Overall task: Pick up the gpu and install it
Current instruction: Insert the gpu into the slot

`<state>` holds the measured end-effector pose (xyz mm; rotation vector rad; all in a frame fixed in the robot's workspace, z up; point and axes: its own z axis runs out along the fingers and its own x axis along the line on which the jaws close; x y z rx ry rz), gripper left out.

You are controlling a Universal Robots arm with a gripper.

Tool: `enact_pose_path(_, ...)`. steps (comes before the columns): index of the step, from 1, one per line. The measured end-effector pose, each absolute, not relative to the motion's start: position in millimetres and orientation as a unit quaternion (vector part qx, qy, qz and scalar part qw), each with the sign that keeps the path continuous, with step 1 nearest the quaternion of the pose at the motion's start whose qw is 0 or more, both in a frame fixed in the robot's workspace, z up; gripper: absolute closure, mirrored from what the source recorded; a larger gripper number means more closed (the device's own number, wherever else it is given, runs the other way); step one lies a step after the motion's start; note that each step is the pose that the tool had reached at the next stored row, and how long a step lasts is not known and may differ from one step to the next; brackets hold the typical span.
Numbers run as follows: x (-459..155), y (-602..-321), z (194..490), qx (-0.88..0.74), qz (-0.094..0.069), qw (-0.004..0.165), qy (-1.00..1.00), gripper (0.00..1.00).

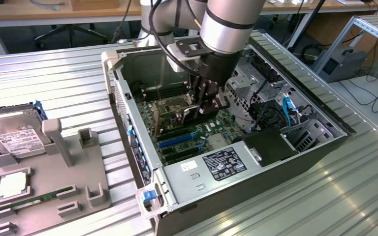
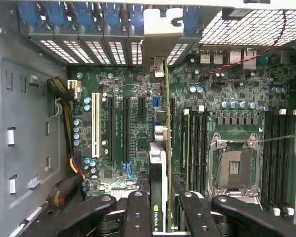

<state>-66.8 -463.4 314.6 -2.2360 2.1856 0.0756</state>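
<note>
A: Wrist view first. Where is the graphics card [image 2: 158, 168]?
B: Inside the computer case [image 2: 19, 123], on edge over the green motherboard [image 2: 227, 98], among the long slots. Its silver bracket [image 2: 160, 29] sits at the case's rear wall, in line with the slot covers [image 2: 89, 49].
A: Fingers [image 2: 137, 212]?
B: Pinching the card from both sides, at the end away from the bracket.
A: Its looks?
B: Thin, seen edge-on. Dark face with a green-lettered label, brownish board behind.
A: Exterior view?
B: The arm [image 1: 225, 24] reaches down into the middle of the case. At the surface's [image 1: 57, 73] edge on the exterior view's left, a grey holder [image 1: 64, 172] keeps a hard drive [image 1: 12, 135] and a memory stick [image 1: 31, 201].
A: Progress?
B: Pick-up done, I judge, and the card is at the slots. Whether it is seated, cannot tell. Not yet released.
</note>
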Motion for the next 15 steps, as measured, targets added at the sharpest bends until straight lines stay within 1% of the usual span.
enact_pose_path(2, -69.6, -463.4, 304.9, -0.711, 0.024, 0.007, 0.703, 0.73)
enact_pose_path(6, -79.8, -463.4, 296.4, -0.700, 0.024, 0.007, 0.714, 0.73)
enact_pose_path(15, -86.1, -463.4, 284.1, -0.699, 0.022, 0.009, 0.715, 0.73)
